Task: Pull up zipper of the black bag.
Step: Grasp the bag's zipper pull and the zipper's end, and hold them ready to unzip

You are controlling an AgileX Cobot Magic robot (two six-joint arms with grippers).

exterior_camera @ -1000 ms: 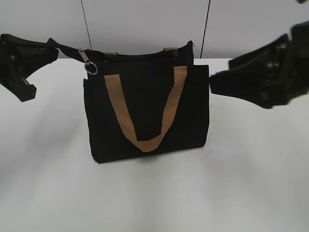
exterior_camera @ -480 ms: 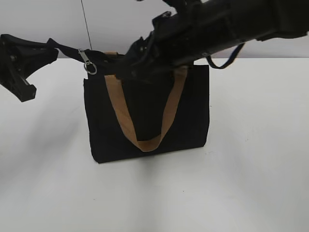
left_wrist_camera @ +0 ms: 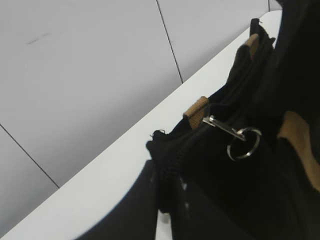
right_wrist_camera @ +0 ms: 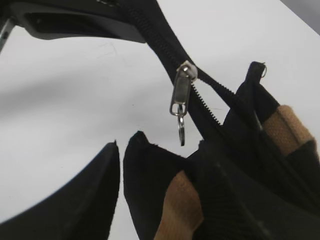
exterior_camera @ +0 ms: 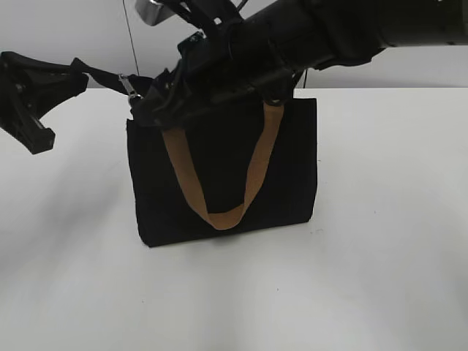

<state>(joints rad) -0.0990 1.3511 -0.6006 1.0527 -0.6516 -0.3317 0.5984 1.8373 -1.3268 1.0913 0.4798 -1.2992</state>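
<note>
The black bag (exterior_camera: 219, 175) stands upright on the white table, with a tan handle loop hanging down its front. My left gripper (exterior_camera: 73, 73) is shut on the black zip-end tab (left_wrist_camera: 167, 170) and holds it stretched out to the left. The zipper (exterior_camera: 131, 91), a small silver pull with a ring, hangs near the bag's top left corner. It also shows in the left wrist view (left_wrist_camera: 225, 130) and the right wrist view (right_wrist_camera: 181, 92). My right gripper (exterior_camera: 144, 113) reaches across the bag's top, close below the pull without touching it. Both of its fingers (right_wrist_camera: 90, 195) show; it looks open.
The white table (exterior_camera: 365, 256) lies all round the bag. A grey panelled wall (exterior_camera: 66, 29) rises behind it. The right arm (exterior_camera: 329, 36) covers the bag's top edge and back handle.
The right arm has swung from the right side across the bag's top to the left, and its tip is now by the zipper pull. The left gripper and bag have not moved.
</note>
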